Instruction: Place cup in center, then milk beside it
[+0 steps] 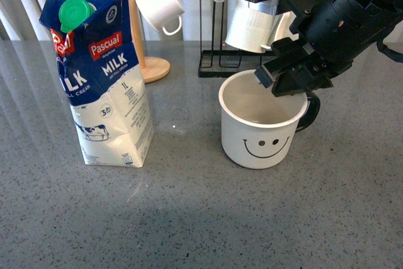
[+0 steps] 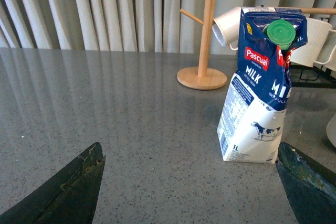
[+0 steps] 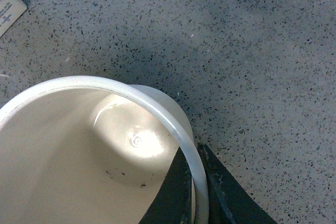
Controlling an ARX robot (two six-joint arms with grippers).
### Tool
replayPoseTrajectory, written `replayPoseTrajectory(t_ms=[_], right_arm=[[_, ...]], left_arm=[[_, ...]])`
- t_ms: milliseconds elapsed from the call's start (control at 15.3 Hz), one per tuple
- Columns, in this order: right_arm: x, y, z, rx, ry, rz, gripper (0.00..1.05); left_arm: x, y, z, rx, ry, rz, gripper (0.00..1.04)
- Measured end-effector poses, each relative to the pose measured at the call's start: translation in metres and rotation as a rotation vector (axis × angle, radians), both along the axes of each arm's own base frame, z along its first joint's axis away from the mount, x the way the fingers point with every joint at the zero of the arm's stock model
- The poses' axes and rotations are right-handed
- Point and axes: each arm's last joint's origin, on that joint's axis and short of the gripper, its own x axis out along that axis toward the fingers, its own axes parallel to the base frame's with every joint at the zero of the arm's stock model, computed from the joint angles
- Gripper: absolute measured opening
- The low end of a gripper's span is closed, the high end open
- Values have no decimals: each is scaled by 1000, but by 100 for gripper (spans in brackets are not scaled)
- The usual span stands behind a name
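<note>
The cup (image 1: 259, 131), a wide white mug with a black smiley face and black handle, stands on the grey table right of centre. My right gripper (image 1: 291, 85) is shut on the cup's far right rim, one finger inside and one outside; the right wrist view shows the rim (image 3: 173, 124) pinched between the dark fingers (image 3: 223, 195). The milk (image 1: 101, 74), a tall blue-and-white Pascual carton with a green cap, stands upright to the cup's left. It also shows in the left wrist view (image 2: 260, 85). My left gripper (image 2: 191, 192) is open and empty, low over the table, short of the carton.
A wooden mug tree (image 1: 141, 36) holding a white mug (image 1: 160, 7) stands behind the carton. A black wire rack (image 1: 220, 61) with ribbed white mugs (image 1: 252, 26) stands behind the cup. Curtains close off the back edge.
</note>
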Motion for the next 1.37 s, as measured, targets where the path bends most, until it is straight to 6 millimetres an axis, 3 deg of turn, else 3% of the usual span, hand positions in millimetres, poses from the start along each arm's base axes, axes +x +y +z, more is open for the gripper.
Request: replayPoseTrajectory(t_ms=[196, 783, 913, 1043, 1174, 1370], right_arm=[[0, 0, 0, -1, 0, 1, 7], [-1, 6, 5, 0, -38, 26, 100], [-4, 4, 24, 30, -80, 25, 98], [-10, -3, 55, 105, -177, -1, 98], [-22, -21, 84, 204, -297, -66, 98], [-60, -64, 92, 353, -462, -217, 98]], left_arm=[[0, 0, 0, 0, 0, 0, 98], [0, 0, 0, 0, 0, 0, 98], [0, 0, 0, 0, 0, 0, 98], [0, 0, 0, 0, 0, 0, 98], [0, 0, 0, 0, 0, 0, 98], [0, 0, 0, 0, 0, 0, 98]])
